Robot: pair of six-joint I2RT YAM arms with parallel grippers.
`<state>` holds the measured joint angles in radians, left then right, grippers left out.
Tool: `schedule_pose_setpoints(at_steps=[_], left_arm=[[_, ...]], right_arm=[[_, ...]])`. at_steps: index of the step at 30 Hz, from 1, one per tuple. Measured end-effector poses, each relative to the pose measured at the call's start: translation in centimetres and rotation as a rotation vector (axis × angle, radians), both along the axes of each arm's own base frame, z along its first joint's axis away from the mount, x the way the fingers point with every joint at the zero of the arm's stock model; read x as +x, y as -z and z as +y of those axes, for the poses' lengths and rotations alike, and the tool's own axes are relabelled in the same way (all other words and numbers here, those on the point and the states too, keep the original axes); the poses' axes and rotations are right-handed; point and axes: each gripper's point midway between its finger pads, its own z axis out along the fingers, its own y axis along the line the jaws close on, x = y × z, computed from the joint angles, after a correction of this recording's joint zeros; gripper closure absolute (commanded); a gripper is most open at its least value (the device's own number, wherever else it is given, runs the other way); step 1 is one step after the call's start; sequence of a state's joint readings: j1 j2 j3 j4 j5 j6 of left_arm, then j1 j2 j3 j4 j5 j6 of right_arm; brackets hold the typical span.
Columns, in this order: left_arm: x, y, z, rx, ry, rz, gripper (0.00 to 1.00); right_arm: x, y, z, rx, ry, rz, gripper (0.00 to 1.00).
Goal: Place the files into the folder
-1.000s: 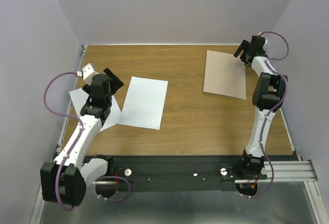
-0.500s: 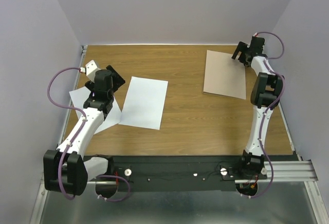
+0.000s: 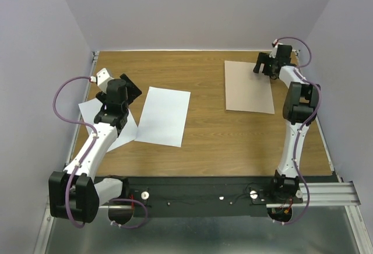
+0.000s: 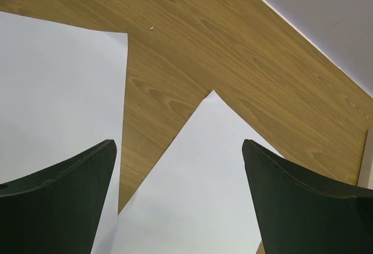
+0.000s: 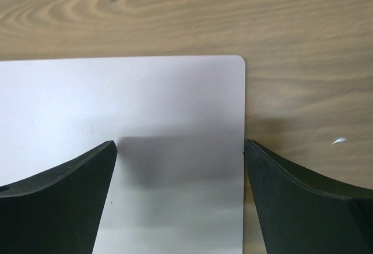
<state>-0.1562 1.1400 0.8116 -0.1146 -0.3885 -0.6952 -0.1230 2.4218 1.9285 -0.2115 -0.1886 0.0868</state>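
Wood-grain table (image 3: pixel 215 131) boxed in by pale lavender walls, arm bases on a black and metal rail at the near edge. Tan folder (image 3: pixel 247 91) lies flat and closed at the far right of the table, one long edge roughly parallel to the right arm. First file (image 3: pixel 164 116), a plain white sheet, lies flat well left of the folder, about mid-table and slightly skewed. Second file (image 3: pixel 87 113), also white, lies further left of the folder again, more rotated and partly hidden under the left arm. Its near corner meets the first file's left edge; cannot tell which is on top. Right gripper (image 3: pixel 262 66) is at the folder's far right corner, jaws spread wide, nothing between them. In the right wrist view the folder (image 5: pixel 145 108) looks pale grey with a rounded corner. There the right gripper (image 5: pixel 180 143) straddles the folder's side edge, one finger over the folder, the other over bare wood, with a shadow on the folder; contact cannot be told. Left gripper (image 3: pixel 129 86) is well left of the folder, over the files, jaws spread wide and empty. The left wrist view shows the left gripper (image 4: pixel 179 143) above both white sheets, with a wedge of wood between them. Purple cables loop off both arms.
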Motion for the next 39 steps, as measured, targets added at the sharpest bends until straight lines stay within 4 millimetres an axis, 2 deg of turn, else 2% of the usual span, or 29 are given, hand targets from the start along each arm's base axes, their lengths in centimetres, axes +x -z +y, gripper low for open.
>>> schedule_pose_setpoints(at_steps=[11,16,24,32,39], left_arm=[[-0.6,-2.2,0.1,-0.007,0.002,-0.062,0.02],[-1.1,-2.3,0.1,-0.005,0.007,-0.071,0.02],[-1.8,-2.0,-0.2,-0.007,0.034,-0.073,0.01],[-2.2,-2.7,-0.4,0.0,0.06,-0.094,0.02],[-2.2,-2.9,-0.8,0.003,0.087,-0.099,0.02]], right_arm=[[-4.2,0.1,6.6,-0.018,-0.119,0.069,0.02],[-7.2,0.2,9.6,-0.008,-0.15,0.101,0.02],[-11.1,0.4,13.4,-0.051,-0.208,0.12,0.01],[-13.9,0.4,15.5,-0.059,-0.254,0.121,0.0],[-13.1,0.3,16.1,-0.052,-0.267,0.107,0.0]])
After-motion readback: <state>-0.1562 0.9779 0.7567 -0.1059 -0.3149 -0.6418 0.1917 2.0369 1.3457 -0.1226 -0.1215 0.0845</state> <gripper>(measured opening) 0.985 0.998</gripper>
